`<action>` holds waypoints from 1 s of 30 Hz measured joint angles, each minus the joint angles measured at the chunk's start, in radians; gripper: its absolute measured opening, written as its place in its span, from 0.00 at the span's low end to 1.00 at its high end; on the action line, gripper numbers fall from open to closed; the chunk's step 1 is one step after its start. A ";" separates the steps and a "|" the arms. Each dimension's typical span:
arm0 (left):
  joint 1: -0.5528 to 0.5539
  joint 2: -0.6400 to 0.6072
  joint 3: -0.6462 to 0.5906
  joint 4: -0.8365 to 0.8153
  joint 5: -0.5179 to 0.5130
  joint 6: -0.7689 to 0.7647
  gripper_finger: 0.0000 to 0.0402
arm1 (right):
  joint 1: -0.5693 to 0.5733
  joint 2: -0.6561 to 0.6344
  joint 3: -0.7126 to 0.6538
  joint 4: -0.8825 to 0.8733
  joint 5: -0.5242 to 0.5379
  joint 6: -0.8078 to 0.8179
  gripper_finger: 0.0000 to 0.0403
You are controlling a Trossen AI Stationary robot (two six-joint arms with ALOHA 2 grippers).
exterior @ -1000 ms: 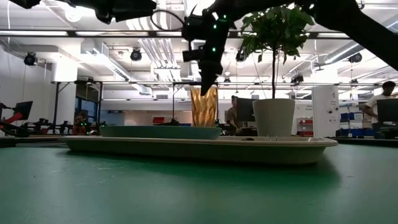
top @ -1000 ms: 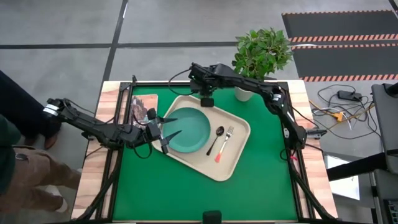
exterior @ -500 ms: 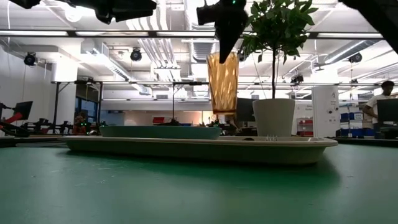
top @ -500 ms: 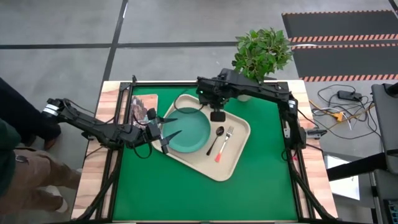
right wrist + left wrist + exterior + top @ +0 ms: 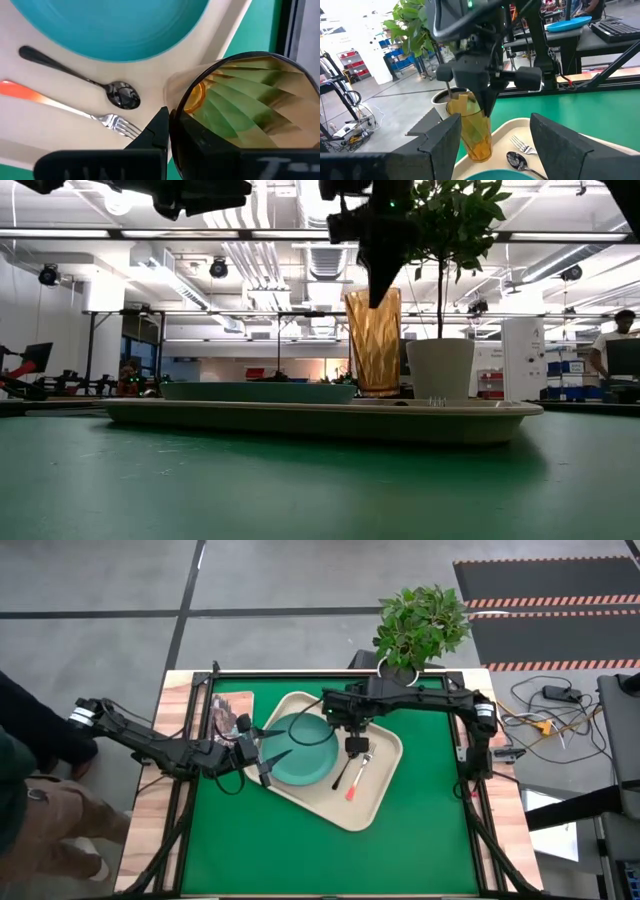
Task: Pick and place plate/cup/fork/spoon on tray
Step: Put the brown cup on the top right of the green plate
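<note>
At 9 o'clock of the table we see the left gripper [image 5: 268, 754], its fingers spread apart with nothing between them, hanging over the near-left edge of the teal-green plate [image 5: 305, 750]. Just behind this gripper, at about 10 o'clock, a picture-covered book [image 5: 226, 713] lies on the green mat.

The plate rests on the left half of the cream-beige tray [image 5: 372, 803], which sits in the middle of the green table mat [image 5: 300, 850]. To the right of the plate, at about 3 o'clock from it, the dark spoon [image 5: 346, 768] and the fork [image 5: 359, 773] with the red-pink handle lie side by side on the tray, close but apart.

Above the far ends of these two we find the right gripper [image 5: 355, 743], pinching the rim of the amber cup [image 5: 373, 342]. In the low view the cup stands upright, its base at the level of the tray.

At 1 o'clock, a green plant [image 5: 423, 622] stands in a white pot [image 5: 440, 368].
</note>
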 joint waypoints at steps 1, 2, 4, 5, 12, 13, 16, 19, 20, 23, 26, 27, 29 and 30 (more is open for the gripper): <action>0.000 0.000 0.000 0.000 0.000 0.000 0.55 | 0.000 -0.006 -0.020 0.014 0.000 0.000 0.02; 0.000 0.000 0.000 0.000 0.000 0.000 0.55 | -0.001 -0.012 -0.035 0.022 -0.001 0.001 0.02; 0.000 0.000 0.000 0.000 0.000 0.000 0.55 | -0.001 -0.018 -0.059 0.030 -0.005 0.001 0.02; 0.000 0.000 0.000 0.000 0.000 0.000 0.55 | -0.001 -0.020 -0.068 0.038 -0.012 0.008 0.02; 0.000 0.000 0.000 0.000 0.000 0.000 0.55 | 0.000 -0.019 -0.095 0.061 -0.061 0.010 0.02; 0.000 0.000 0.000 0.000 0.000 0.000 0.55 | 0.000 -0.019 -0.097 0.068 -0.061 0.010 0.02; 0.000 0.000 0.000 0.001 0.000 0.000 0.55 | 0.000 -0.019 -0.097 0.099 -0.061 0.012 0.02; 0.000 0.000 0.000 0.001 0.000 0.000 0.55 | 0.000 -0.019 -0.090 0.107 -0.061 0.011 0.03; 0.000 0.000 0.000 0.001 0.000 0.000 0.55 | 0.000 -0.019 -0.090 0.113 -0.061 0.012 0.04; 0.000 0.000 0.000 0.001 0.000 0.000 0.55 | -0.001 -0.019 -0.093 0.115 -0.061 0.024 0.10; 0.000 0.000 0.000 0.001 0.000 0.000 0.55 | -0.001 -0.019 -0.095 0.122 -0.054 0.028 0.18; 0.000 0.000 0.000 0.001 0.000 0.000 0.55 | -0.001 -0.019 -0.094 0.122 -0.051 0.027 0.20; 0.000 0.000 0.000 0.001 0.000 0.000 0.55 | -0.001 -0.019 -0.085 0.117 -0.051 0.029 0.24; 0.000 0.000 0.000 0.002 0.000 0.000 0.55 | -0.001 -0.024 -0.080 0.119 -0.051 0.037 0.26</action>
